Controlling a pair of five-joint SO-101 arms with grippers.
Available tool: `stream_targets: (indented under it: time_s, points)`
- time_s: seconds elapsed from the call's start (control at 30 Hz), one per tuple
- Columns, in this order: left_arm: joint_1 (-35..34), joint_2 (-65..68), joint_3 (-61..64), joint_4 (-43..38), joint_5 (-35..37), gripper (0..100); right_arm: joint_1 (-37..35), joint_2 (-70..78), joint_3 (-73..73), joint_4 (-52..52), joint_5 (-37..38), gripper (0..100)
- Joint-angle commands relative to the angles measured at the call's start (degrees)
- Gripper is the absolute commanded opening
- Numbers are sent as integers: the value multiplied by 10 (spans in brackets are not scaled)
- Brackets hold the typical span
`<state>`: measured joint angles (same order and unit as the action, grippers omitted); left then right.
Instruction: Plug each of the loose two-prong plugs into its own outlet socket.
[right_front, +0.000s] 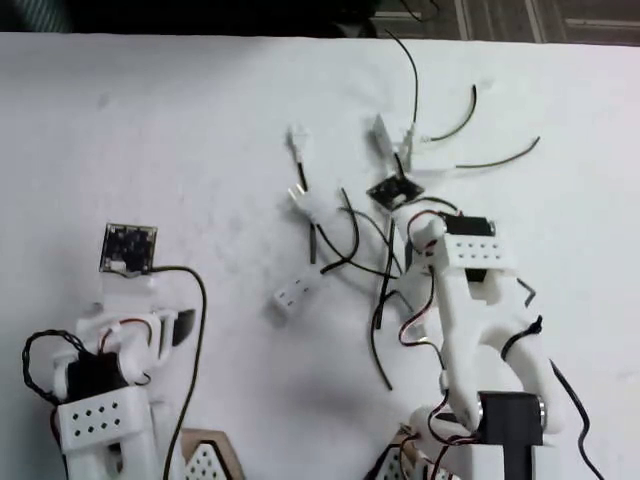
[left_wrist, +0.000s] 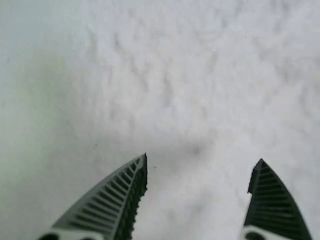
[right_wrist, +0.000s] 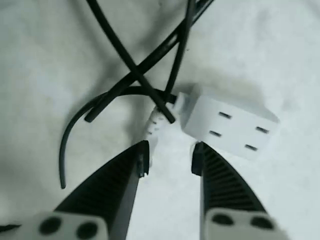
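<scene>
This looks like a robotics lab or hobby workshop. A white cloth-covered worktop (right_front: 150, 120) carries a white printed-plastic robot arm (right_front: 475, 320) and its twin (right_front: 100, 410), both trailing bare red and black wires, among loose black cords (right_front: 352, 235) and white plastic outlet blocks (right_front: 295, 292).

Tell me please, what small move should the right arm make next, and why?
Probably ease the right gripper forward a little, toward the white outlet block. Its jaws stand open just short of the block, beside crossed black cords, and hold nothing yet.
</scene>
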<state>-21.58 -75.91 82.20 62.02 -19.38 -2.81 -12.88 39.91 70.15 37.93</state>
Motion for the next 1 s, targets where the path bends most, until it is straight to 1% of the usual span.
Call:
stream_targets:
  time_s: [0.0, 0.1, 0.17, 0.37, 0.53, 0.67, 0.9, 0.97]
  points:
    - [-3, -7, -2, -4, -4, 324, -20, -29, -31, 50, 5, 155]
    - [-3, -7, -2, -4, -4, 324, -25, -29, -63, 102, 4, 151]
    - [-3, -7, -2, -4, -20, 324, -25, -26, -73, 116, 4, 133]
    - [-3, -7, -2, -4, -28, 324, -27, -7, -73, 111, 4, 106]
    - [-3, -7, -2, -4, -29, 324, -23, 53, -76, 81, 1, 105]
    - [-3, -7, -2, -4, -29, 324, -28, 99, -91, 77, -27, 105]
    - [-3, -7, -1, -4, -29, 324, -27, 165, -138, 74, -28, 104]
    - [-3, -7, -1, -4, -29, 324, -27, 186, -149, 74, -28, 91]
